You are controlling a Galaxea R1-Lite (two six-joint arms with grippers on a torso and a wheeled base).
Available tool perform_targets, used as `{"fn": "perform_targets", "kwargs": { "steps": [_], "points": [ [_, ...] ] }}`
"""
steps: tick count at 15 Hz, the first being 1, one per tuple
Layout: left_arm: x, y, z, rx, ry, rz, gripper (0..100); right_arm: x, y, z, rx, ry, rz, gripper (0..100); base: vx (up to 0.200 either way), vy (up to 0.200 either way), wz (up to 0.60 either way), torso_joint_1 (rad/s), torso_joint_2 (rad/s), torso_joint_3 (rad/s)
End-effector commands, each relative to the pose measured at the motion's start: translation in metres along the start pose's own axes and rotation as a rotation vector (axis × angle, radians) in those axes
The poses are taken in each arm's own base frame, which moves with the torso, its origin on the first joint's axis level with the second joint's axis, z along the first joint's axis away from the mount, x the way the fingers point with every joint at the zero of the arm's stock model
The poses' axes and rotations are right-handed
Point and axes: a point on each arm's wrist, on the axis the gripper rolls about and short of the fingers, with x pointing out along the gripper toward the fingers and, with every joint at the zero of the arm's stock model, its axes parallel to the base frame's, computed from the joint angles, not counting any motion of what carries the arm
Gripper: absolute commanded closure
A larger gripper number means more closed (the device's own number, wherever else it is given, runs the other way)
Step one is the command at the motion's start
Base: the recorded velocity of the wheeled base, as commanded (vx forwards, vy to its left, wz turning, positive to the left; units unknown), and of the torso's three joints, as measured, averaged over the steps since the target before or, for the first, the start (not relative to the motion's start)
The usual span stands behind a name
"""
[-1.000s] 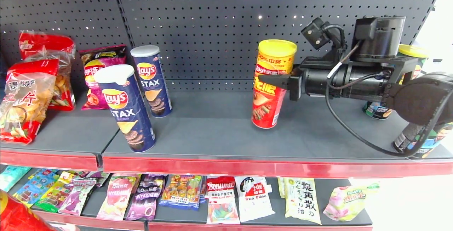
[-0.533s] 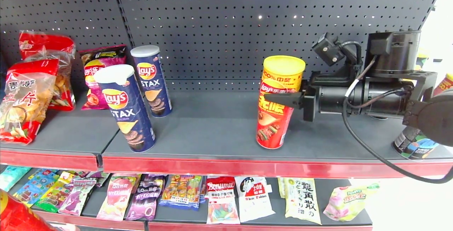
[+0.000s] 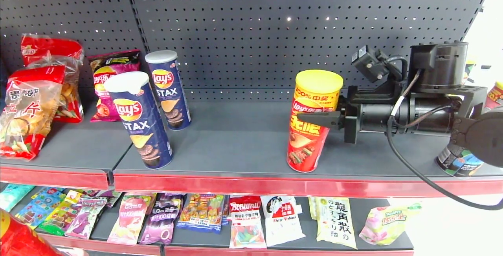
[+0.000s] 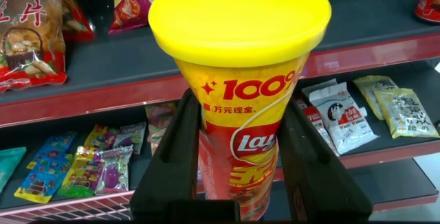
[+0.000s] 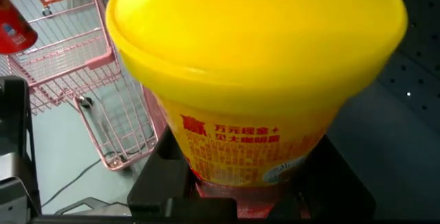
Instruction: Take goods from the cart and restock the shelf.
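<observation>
- A shop: dark pegboard (image 3: pixel 235 32) backs a red-edged shelf (image 3: pixel 235 146) stocked with crisp tubes (image 3: pixel 138 122) and snack bags (image 3: pixel 29 106).
- Sweet packets (image 3: pixel 129 218) lie below.
- Pink wire shopping cart (image 5: pixel 69 69) stands nearby.

The right end effector (image 3: pixel 314 117) comes in from the side and grips a chip can (image 3: pixel 308 148) with a yellow lid. The can stands up straight near the front edge of the shelf (image 3: pixel 243 146). Two blue cans (image 3: pixel 139 120) stand well apart to its left, with snack bags (image 3: pixel 27 106) past them. Small packs (image 3: pixel 251 216) lie on the lower shelf (image 3: pixel 377 205).
</observation>
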Motion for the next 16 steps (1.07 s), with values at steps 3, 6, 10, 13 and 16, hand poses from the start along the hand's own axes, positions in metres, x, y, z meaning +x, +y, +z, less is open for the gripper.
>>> {"fn": "perform_targets", "kwargs": {
  "steps": [3,6,10,13,16],
  "points": [
    [0.0,0.0,0.0,0.0,0.001,0.0,100,0.002,-0.004,-0.005,0.012,0.013,-0.003,100,0.0,0.0,0.0,0.0,0.0,0.0],
    [0.0,0.0,0.0,-0.001,0.003,0.0,100,0.003,-0.003,-0.008,0.021,0.003,0.066,100,0.0,0.0,0.0,0.0,0.0,0.0],
    [0.0,0.0,0.0,0.0,0.001,0.0,100,0.005,-0.01,-0.009,0.024,-0.013,0.109,100,0.0,0.0,0.0,0.0,0.0,0.0],
    [0.0,0.0,0.0,-0.001,0.003,0.0,100,0.006,-0.013,-0.009,0.024,-0.017,0.114,100,0.0,0.0,0.0,0.0,0.0,0.0],
    [0.001,0.0,0.0,0.0,0.004,0.0,100,0.01,-0.025,-0.009,0.01,-0.022,0.096,100,0.0,0.0,0.0,0.0,0.0,0.0]
  ]
}}
